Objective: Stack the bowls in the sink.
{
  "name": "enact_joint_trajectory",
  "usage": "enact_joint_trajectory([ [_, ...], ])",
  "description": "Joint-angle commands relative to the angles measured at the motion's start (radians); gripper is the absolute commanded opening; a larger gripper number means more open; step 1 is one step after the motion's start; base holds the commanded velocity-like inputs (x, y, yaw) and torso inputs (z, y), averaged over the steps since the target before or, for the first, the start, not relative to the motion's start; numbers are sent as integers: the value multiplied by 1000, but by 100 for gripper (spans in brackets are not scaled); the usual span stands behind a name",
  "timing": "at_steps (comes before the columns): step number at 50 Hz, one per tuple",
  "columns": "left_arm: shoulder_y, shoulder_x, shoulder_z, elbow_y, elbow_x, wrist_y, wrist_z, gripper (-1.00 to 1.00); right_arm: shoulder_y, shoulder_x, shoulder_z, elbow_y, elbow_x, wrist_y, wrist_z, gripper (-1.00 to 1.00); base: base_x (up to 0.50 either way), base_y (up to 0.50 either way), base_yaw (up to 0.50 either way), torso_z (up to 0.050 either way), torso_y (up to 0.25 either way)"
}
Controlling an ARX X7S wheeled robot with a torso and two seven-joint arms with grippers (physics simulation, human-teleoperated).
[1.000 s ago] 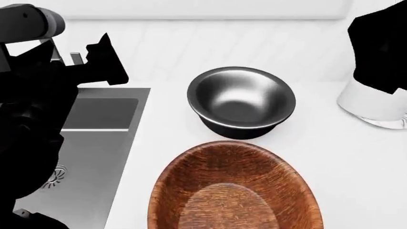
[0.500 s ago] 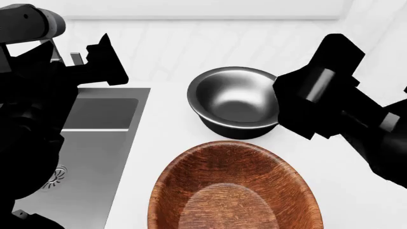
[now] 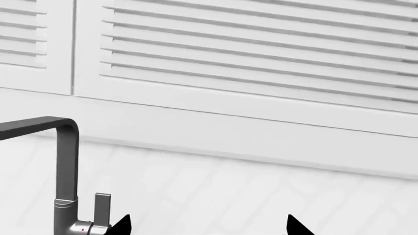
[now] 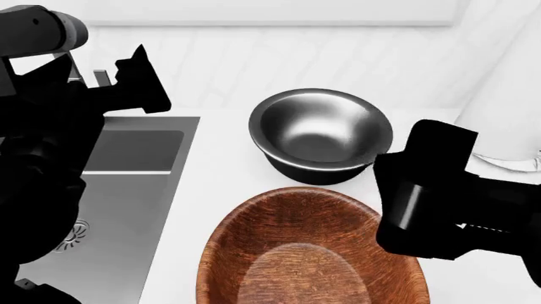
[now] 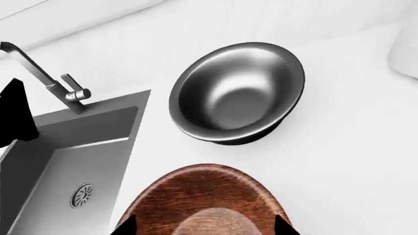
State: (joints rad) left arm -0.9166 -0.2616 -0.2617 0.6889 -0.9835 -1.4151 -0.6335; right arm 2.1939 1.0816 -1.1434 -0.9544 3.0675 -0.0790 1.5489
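Observation:
Two bowls stand on the white counter, right of the sink [image 4: 135, 190]. The shiny steel bowl [image 4: 321, 134] is farther back and the large wood-grain bowl [image 4: 311, 253] is at the near edge. In the right wrist view, my right gripper [image 5: 205, 229] is open above the wooden bowl [image 5: 209, 196], its fingertips [image 5: 127, 228] wide apart and holding nothing; the steel bowl [image 5: 236, 93] lies beyond. My right arm [image 4: 439, 199] hangs over the wooden bowl's right rim. My left gripper [image 3: 207, 228] is open and empty, facing the wall beside the faucet [image 3: 65, 166].
The dark grey sink [image 5: 72, 152] has a round drain [image 5: 81, 195] and a square steel faucet [image 5: 46, 78] behind it. A white paper towel roll [image 4: 507, 120] stands at the right. My left arm [image 4: 47, 164] covers the sink's left part. Louvred cabinet doors [image 3: 261, 54] line the wall.
My right arm has moved from beside the steel bowl towards the near edge, to the wooden bowl's right rim, uncovering the paper towel roll. The left arm and both bowls have not moved.

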Motion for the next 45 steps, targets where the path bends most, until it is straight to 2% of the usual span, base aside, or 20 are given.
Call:
enact_joint_trajectory([
  [1, -3, -6, 2, -6, -15, 6, -13, 100, 120, 105, -99, 11, 58, 107, 12, 100, 0, 0, 0, 0, 0],
  [6, -1, -10, 3, -6, -22, 10, -17, 100, 159, 153, -150, 19, 60, 149, 21, 100, 0, 0, 0, 0, 0],
  [8, -2, -11, 2, -7, -25, 10, -20, 100, 162, 198, -228, 38, -4, 226, 22, 100, 0, 0, 0, 0, 0],
  [14, -1, -14, 7, -9, -30, 16, -25, 100, 162, 224, -238, 27, 17, 236, 22, 100, 0, 0, 0, 0, 0],
  [25, 1, -20, 13, -15, -40, 25, -33, 100, 21, 329, -290, -1, -38, 339, -86, 100, 0, 0, 0, 0, 0],
  [34, 0, -25, 16, -18, -50, 31, -41, 100, -12, 393, -297, 7, -69, 365, -102, 100, 0, 0, 0, 0, 0],
  [45, 5, -30, 21, -18, -58, 41, -47, 100, -107, 418, -357, -16, -168, 322, -216, 100, 0, 0, 0, 0, 0],
])
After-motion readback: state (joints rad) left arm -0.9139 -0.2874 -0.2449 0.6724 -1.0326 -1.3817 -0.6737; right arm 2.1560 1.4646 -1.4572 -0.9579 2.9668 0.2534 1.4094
